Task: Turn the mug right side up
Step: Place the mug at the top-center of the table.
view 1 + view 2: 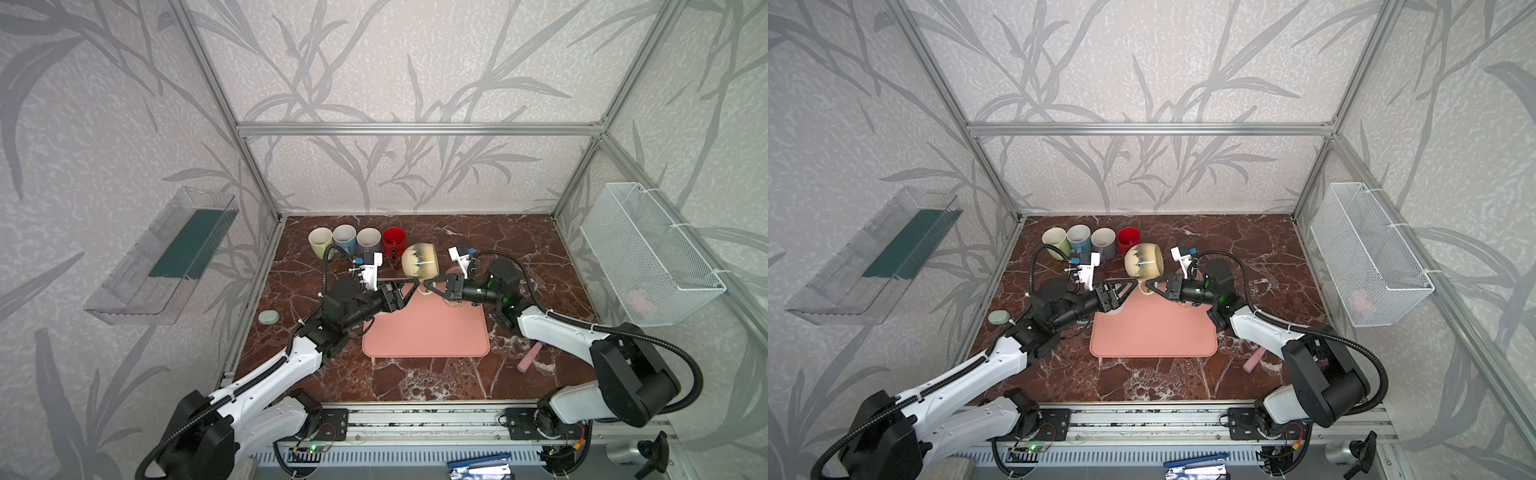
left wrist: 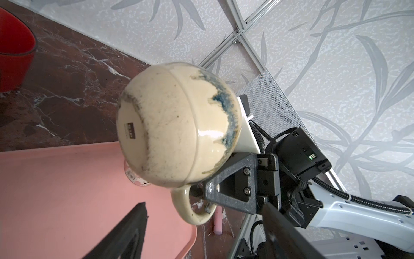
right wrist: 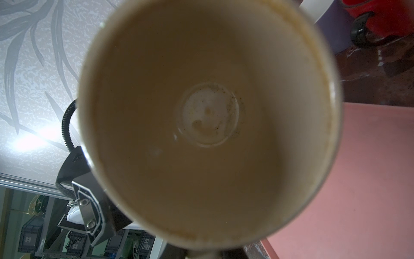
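Observation:
A round cream mug (image 1: pixel 419 261) (image 1: pixel 1144 261) with a blue-glazed band hangs on its side above the far edge of the pink mat (image 1: pixel 426 328). Its base (image 2: pixel 143 130) faces the left wrist view, and its empty inside (image 3: pixel 208 112) fills the right wrist view. My right gripper (image 1: pixel 427 286) (image 1: pixel 1149 286) (image 2: pixel 201 190) is shut on the mug's handle (image 2: pixel 186 206), which points down. My left gripper (image 1: pixel 414 286) (image 1: pixel 1133 284) (image 2: pixel 206 224) is open just left of the handle, its fingers (image 2: pixel 132 226) spread wide and touching nothing.
Several upright mugs line the back left: pale green (image 1: pixel 320 242), blue (image 1: pixel 344 237), lavender (image 1: pixel 368 240) and red (image 1: pixel 393 240). A green oval (image 1: pixel 269 317) lies at the left edge and a pink cylinder (image 1: pixel 529 358) at the front right. A wire basket (image 1: pixel 648 253) hangs on the right wall and a clear bin (image 1: pixel 166 257) on the left wall.

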